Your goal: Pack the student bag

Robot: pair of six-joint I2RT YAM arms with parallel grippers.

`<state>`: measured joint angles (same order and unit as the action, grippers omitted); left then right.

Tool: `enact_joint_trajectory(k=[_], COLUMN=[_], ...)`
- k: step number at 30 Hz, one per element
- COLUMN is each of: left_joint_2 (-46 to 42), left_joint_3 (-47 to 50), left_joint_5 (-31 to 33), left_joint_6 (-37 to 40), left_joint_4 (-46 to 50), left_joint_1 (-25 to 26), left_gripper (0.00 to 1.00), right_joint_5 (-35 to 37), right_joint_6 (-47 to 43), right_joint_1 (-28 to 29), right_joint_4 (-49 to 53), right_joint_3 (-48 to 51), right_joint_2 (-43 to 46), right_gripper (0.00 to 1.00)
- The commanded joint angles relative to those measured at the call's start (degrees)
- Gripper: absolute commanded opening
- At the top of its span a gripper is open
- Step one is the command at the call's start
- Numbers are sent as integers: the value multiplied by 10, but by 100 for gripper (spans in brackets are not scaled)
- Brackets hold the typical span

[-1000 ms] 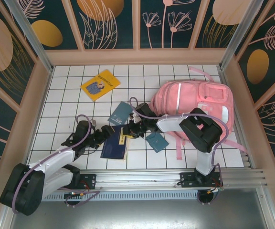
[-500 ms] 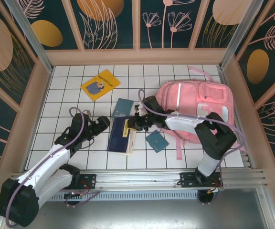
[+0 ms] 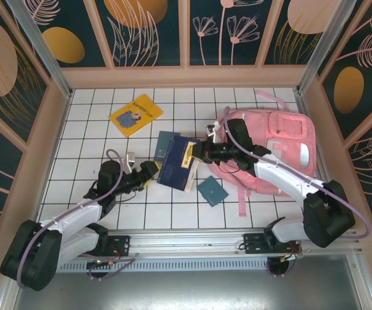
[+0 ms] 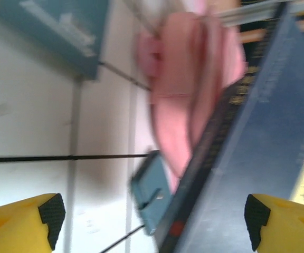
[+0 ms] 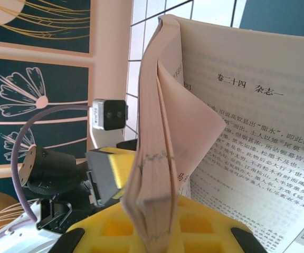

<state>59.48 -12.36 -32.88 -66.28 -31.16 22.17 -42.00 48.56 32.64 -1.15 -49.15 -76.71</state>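
The student bag [image 3: 273, 150], a large glossy pink backpack, lies at the right of the tiled table and shows blurred as the student bag [image 4: 186, 89]. My right gripper [image 3: 196, 154] is shut on the edge of a dark blue book [image 3: 177, 165], holding it tilted above the tiles just left of the bag. From the right wrist, the book's page block [image 5: 154, 158] is clamped in the right gripper [image 5: 160, 234], with one printed page fanned open. My left gripper [image 3: 148, 172] is open just left of the book; its fingers [image 4: 22, 226] hold nothing, and the blue book [image 4: 263, 158] looms at the right.
A yellow book [image 3: 135, 115] lies at the back left. A teal book [image 3: 166, 143] sits behind the lifted one, and a small teal notebook [image 3: 212, 190] lies near the bag's strap [image 3: 242, 200]. Wooden walls enclose the table [image 3: 89, 148].
My right gripper has lifted the dark blue book off the tiles and carried it back and right, toward the bag. My left gripper, still open, has followed to the right.
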Motion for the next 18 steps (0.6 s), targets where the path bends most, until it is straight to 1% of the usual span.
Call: enact_joint_trajectory(k=[1,3,5,6,9,13,16,18], left_joint_2=[-9,-7,3,12,47,86,98,111], left_joint_3=[-10,-3,2,0,-3,0,-7,-13], left_joint_5=[-50,-58,-69,-76,-86,-102,-109,-122], left_joint_6=[-31,-43,-49,-45,-40,-74,-86,-114], left_joint_4=[-109,-145,-174,-181,-193,-263,-290,-342], left_joint_1=[1,1,1,1,1,0,3,8], left_gripper=[89,89,95,96,97,97,97,97], right_joint_5=[-36,-45,-64,-70,-77,-77,-75,-75], right_joint_6=[8,25,52,64,83,91,96,102], right_joint_1=[-5,-6,-7,-8,-8,-7,-5,0], right_joint_4=[-15,-38,-82,-98,-122,-125,-131,-145], right_joint_3=[12,21,34,38,43,41,43,52], right_joint_2=[22,28,32,33,35,43,49,47], right_gripper=[10,10,10,11,11,11,11,11])
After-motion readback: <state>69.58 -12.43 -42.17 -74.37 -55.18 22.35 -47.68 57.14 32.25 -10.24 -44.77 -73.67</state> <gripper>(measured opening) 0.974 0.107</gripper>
